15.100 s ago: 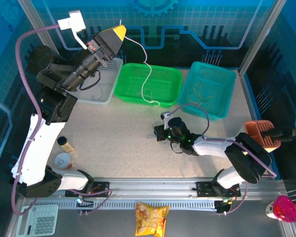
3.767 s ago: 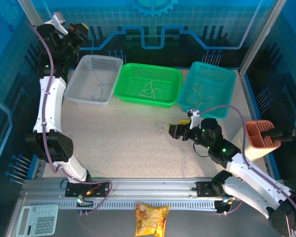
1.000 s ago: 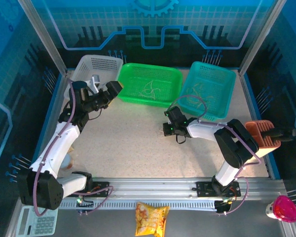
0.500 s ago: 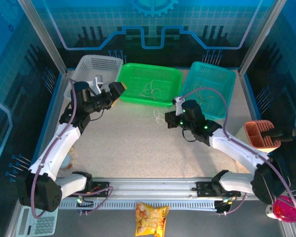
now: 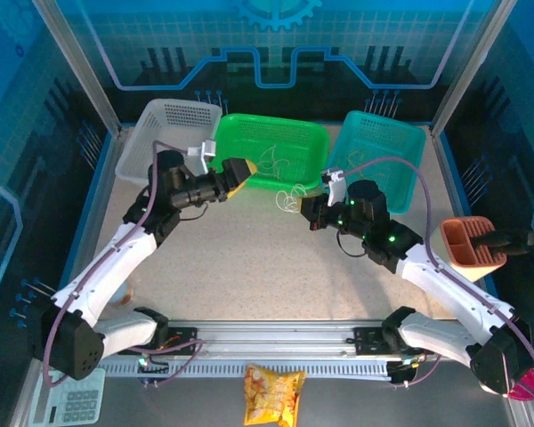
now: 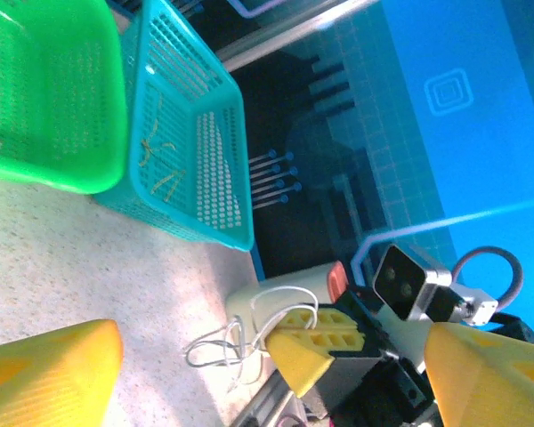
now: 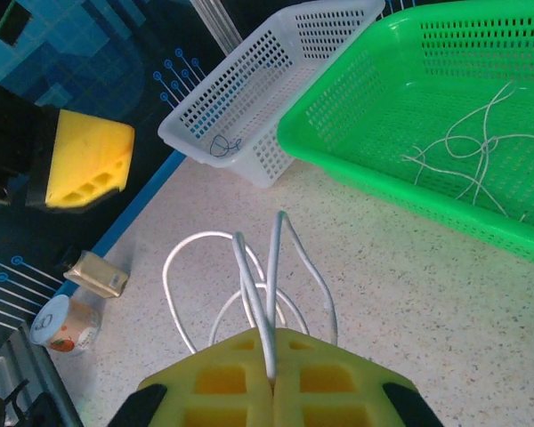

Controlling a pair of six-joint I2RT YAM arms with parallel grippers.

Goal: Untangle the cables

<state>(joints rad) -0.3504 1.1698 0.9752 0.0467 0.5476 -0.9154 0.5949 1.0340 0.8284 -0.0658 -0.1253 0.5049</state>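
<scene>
Since those white cables point(image 5: 292, 197) are floppy and feather-light, dangling over the bench point(image 5: 249, 258) clamped in the right tool point(image 5: 310, 206), the spread-wide left tool point(image 5: 236, 173) should probably pinch one loose loop.

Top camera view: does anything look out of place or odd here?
Nothing looks spilled or damaged. Out of place: a snack bag lying in front of the base rail, a calculator at the near left corner, and a small bottle beside a cup near the table's left edge.
</scene>
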